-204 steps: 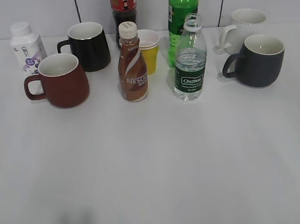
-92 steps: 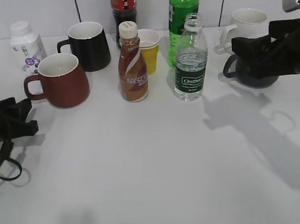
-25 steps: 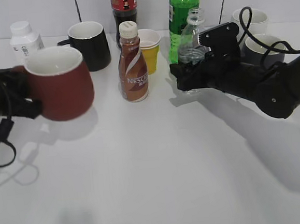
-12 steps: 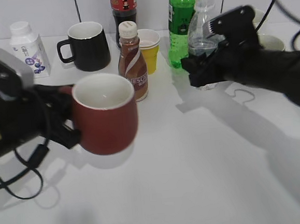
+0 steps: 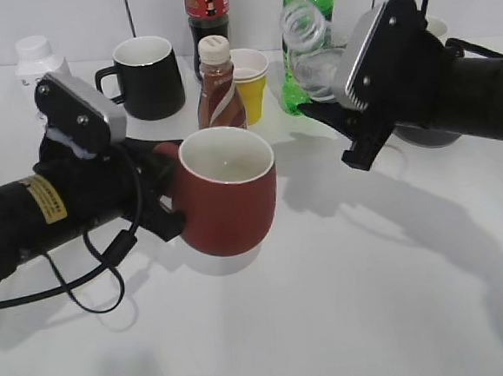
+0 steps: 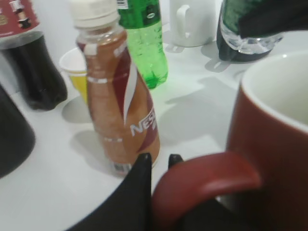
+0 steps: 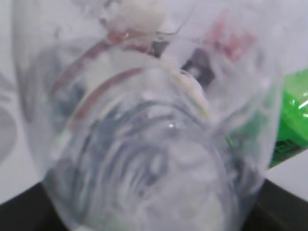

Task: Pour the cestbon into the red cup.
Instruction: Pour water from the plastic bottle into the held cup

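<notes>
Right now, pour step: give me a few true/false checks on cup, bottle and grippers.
1. The left gripper holds the red cup by its handle. True.
2. The cestbon stands on the table. False: the right gripper holds it in the air, tilted, with its open mouth toward the left of the exterior view.
3. Water is streaming into the red cup. False: no stream shows, and the bottle mouth is above and to the right of the cup's rim.
4. The Nescafe bottle stands upright behind the red cup. True.
5. The yellow paper cup sits inside the black mug. False: it stands on its own beside the Nescafe bottle.
</notes>
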Motion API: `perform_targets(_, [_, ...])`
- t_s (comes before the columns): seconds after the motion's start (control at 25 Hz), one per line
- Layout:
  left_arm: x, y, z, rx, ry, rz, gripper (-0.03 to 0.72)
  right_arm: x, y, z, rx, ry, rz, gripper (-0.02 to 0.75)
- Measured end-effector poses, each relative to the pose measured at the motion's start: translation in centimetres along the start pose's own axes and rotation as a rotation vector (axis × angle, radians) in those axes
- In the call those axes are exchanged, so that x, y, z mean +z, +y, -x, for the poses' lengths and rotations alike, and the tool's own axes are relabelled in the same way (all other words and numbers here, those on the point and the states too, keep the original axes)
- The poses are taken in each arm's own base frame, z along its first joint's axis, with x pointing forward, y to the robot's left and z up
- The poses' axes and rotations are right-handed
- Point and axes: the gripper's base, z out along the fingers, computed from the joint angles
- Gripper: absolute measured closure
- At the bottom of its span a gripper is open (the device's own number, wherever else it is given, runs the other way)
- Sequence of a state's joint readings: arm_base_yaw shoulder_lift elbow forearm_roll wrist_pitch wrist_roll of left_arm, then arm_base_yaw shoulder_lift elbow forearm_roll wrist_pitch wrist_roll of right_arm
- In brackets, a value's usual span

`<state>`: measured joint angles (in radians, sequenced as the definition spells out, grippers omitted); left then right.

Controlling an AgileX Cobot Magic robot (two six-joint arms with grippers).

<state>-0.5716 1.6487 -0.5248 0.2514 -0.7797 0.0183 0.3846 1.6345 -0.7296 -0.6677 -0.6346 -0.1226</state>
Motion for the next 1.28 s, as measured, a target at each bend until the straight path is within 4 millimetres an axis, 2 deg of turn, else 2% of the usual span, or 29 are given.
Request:
perform_targets(0.2, [0.7,0.2,0.6,0.011,-0.018,-0.006,0.621,0.0,-0.1,-0.1,-0.225,0.005,-0.019,0.277])
perform_targets(0.52, [2.8,-0.2,0.4,0.08,-0.015,-0.088,0.621,0.0,-0.6,0.2,-0.428,0.001,-0.056,0.277])
perform_targets(1.28, [2.7,-1.0,0.5,0.118,-0.037,-0.171,0.621,0.1,-0.6,0.2,-0.789,0.011,-0.058,0.277])
